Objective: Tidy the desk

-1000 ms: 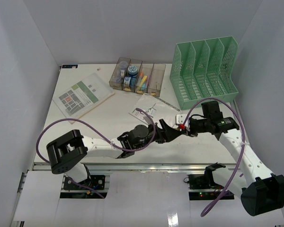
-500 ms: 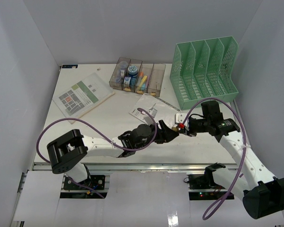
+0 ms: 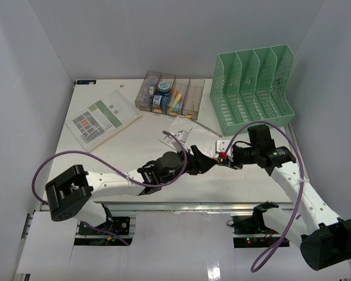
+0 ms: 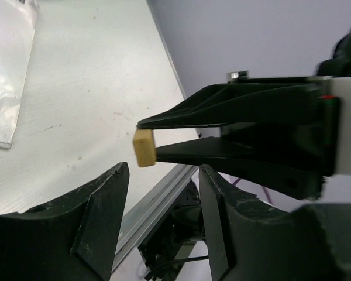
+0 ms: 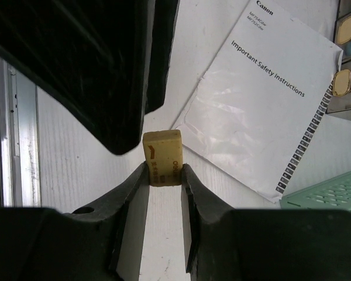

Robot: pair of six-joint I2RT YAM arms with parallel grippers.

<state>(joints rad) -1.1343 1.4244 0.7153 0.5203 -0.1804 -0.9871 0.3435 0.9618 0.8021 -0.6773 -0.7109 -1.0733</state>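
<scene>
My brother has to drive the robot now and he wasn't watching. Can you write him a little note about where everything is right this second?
Right gripper: shut on the small tan eraser, held off the desk.
Left gripper: open, jaws facing the eraser, not on it yet.
Things: small items sit in the clear bins. The booklet and the safety leaflet lie flat on the desk, and the green file rack stands at the back right.
Done: some small items are binned.
Left: pass over or put away the eraser, likely in a bin. The papers probably go in the rack.
</scene>
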